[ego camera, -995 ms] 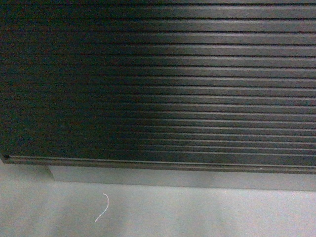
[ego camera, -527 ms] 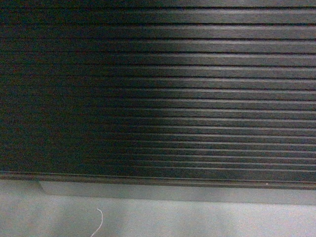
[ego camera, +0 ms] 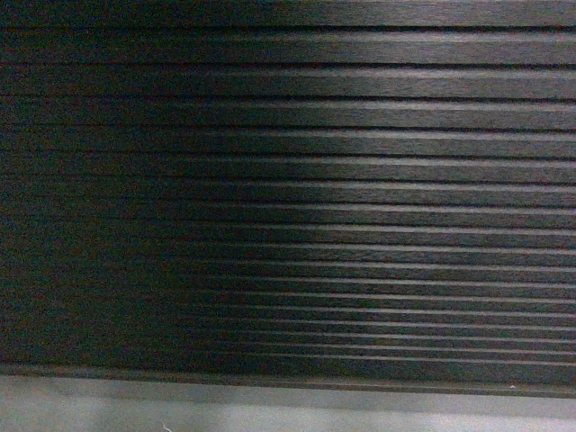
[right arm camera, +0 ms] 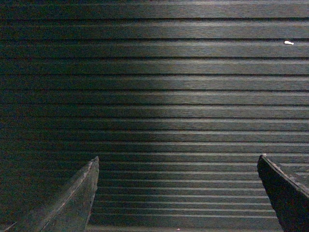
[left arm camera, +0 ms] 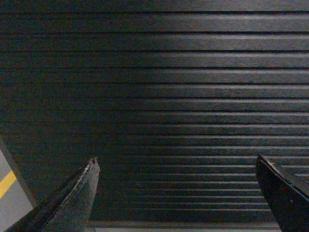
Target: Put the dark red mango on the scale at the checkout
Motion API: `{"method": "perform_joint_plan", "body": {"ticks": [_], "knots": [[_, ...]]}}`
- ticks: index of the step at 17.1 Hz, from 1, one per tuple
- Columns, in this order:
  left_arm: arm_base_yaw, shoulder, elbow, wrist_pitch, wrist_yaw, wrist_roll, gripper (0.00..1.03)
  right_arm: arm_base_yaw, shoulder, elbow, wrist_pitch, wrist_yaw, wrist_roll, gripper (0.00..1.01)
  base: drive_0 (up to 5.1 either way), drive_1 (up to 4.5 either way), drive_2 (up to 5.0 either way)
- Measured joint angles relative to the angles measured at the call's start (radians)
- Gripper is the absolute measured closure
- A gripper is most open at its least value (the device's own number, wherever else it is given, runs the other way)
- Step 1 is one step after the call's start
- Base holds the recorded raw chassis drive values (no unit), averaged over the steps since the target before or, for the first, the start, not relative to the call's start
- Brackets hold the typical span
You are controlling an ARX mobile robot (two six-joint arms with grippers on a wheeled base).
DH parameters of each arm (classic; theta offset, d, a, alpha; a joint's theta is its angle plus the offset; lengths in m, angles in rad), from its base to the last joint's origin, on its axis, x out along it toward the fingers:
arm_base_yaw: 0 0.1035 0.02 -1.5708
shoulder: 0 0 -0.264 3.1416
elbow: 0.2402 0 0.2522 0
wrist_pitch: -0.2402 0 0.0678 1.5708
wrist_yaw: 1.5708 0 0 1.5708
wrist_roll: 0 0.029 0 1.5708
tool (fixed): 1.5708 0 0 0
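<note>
While the head camera faces the checkout [ego camera: 288, 180], a dark brown-black unit with a horizontally ribbed slatted front, that front fills nearly the whole view, with a grey plinth [ego camera: 270, 394] running along its lower edge and a strip of pale grey floor [ego camera: 81, 416] beneath. No flat top of the unit appears in any view. The left end effector [left arm camera: 177, 169] points at the same slatted front; its two dark fingers [left arm camera: 77, 198] stand wide apart with nothing between them, so it is open and unloaded. At the lower left of that view, grey floor with a yellow line [left arm camera: 7, 183] shows beside the unit's edge. The right end effector [right arm camera: 177, 166] is likewise spread open and unloaded, facing the slats. A small white mark [right arm camera: 288, 42] sits on one slat at the upper right. Neither the mango nor the scale appears in any view, so their position relative to either end effector cannot be determined.
</note>
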Motion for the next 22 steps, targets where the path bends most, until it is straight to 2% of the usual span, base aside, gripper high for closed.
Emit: {"method": "perform_joint_plan", "body": {"ticks": [22], "knots": [[0.0, 0.0, 0.0, 0.001, 0.0, 0.0, 0.05, 0.0, 0.0, 0.0, 0.001, 0.001, 0.001, 0.03, 0.0, 0.0, 0.0]]}}
